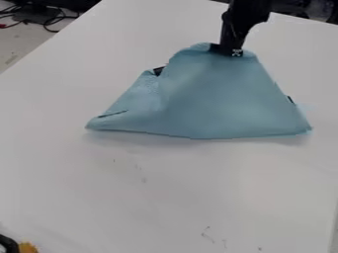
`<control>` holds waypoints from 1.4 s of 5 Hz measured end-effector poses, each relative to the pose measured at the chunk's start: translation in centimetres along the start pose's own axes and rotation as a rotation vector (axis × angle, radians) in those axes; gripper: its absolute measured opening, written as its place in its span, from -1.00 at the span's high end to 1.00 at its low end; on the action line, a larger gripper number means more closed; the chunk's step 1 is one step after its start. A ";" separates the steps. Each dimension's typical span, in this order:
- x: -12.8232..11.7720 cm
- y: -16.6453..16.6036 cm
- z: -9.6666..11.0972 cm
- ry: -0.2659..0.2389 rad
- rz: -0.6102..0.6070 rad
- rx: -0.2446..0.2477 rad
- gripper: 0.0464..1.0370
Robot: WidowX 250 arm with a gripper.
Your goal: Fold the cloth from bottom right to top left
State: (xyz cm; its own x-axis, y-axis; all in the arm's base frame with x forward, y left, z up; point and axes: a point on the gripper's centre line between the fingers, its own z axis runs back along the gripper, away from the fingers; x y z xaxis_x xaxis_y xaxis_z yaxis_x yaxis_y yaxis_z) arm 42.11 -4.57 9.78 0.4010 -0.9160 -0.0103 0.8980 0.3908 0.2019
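Camera view, near to far: at 7 to 8 o'clock, right in the corner, part of a black-and-yellow thing (pixel 27 248), too cut off to name. Then bare white surface (pixel 132 197), with a few faint marks toward 6 o'clock. Looks smooth, so likely to let fabric slide rather than grip it.

Next, just off the middle toward 1 o'clock, the blue cloth (pixel 211 99): long near edge from a tip at 8 o'clock to another at 4 o'clock, sides narrowing to a rounded top at 12 o'clock. Small dark slit near the 8 o'clock tip, dark bits along both slanting sides. Probably very light, soft and limp, nothing to break; apt to crease, sag between holds, or skid whole if dragged sideways.

At the top, touching the far edge, the pincer (pixel 226 51). It is pinching cloth.

For a hold, best a small bite of a corner or a single edge, taken low and close to the surface; a grab mid-panel likely to bunch everything up. For the fold, probably best to carry the 4 to 5 o'clock corner up and over toward 10 to 11 o'clock, slowly, and lay it down before letting go. Farthest off, at 11 o'clock, dark cables (pixel 56 20) beyond the surface.
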 end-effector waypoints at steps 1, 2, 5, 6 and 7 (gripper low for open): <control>-0.3 2.4 -1.6 -0.029 0.033 0.002 0.97; 0.1 4.3 -3.0 -0.031 0.005 0.001 0.97; 0.0 5.7 -7.7 0.006 0.020 -0.074 0.92; -0.9 5.4 -8.2 0.021 0.066 -0.098 0.60; -0.9 5.6 -6.4 0.010 0.109 -0.087 0.08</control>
State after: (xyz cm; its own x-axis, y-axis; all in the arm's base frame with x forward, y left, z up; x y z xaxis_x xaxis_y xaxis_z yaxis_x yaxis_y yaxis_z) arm 47.94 -1.03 4.64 0.4982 -0.8671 -0.0033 0.8613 0.4944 0.1167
